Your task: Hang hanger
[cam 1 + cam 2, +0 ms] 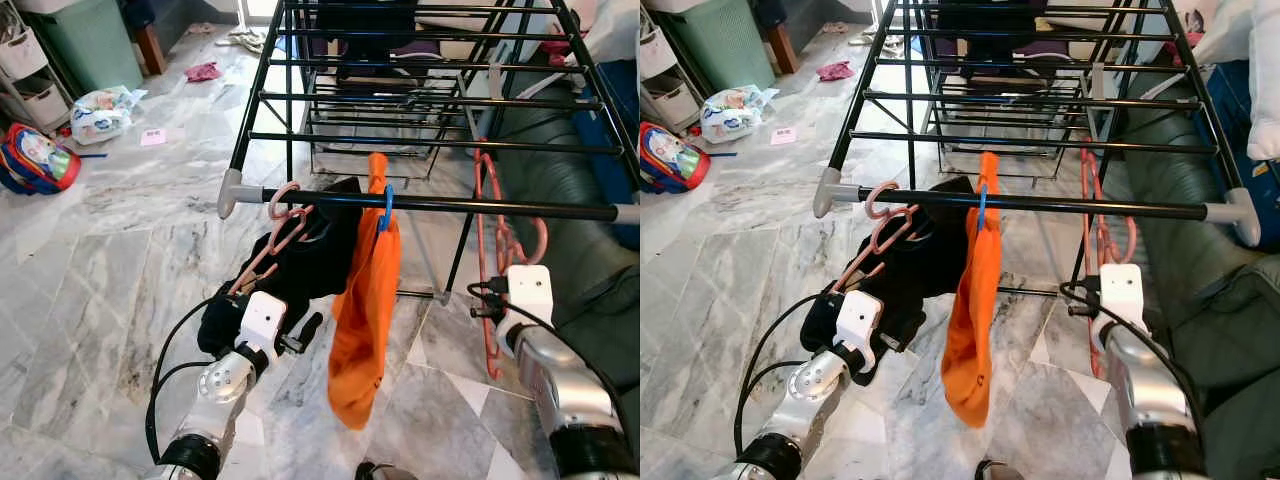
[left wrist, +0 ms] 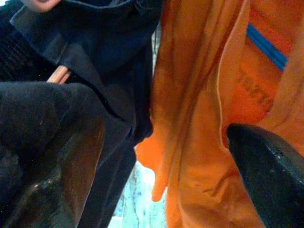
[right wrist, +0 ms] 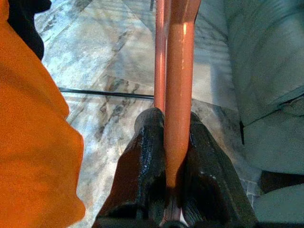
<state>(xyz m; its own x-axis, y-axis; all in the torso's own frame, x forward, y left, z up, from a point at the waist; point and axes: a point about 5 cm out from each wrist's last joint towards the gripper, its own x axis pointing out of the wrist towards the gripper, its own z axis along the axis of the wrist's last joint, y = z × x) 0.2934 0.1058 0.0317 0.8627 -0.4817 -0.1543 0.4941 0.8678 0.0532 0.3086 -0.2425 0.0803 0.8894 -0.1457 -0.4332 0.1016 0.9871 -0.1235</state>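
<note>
Nearly done: pink hanger (image 1: 283, 222) with black top (image 1: 318, 250) hooked on rail (image 1: 480, 206), at 11 o'clock from orange shirt (image 1: 362, 310). Left gripper (image 2: 161, 156) wide open, empty. Right gripper (image 3: 167, 164) pinched tight on red hanger (image 1: 492, 250), at 3 o'clock, left to hang.

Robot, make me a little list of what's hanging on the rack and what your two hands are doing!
rack: black drying rack, front bar carries the clothes
orange garment: orange garment hangs from a blue hanger
black garment: black garment on a pink hanger, hooked at the bar's left end
left gripper: left gripper open, beside the black and orange garments
right gripper: right gripper shut on a red hanger
floor: grey marble floor
</note>
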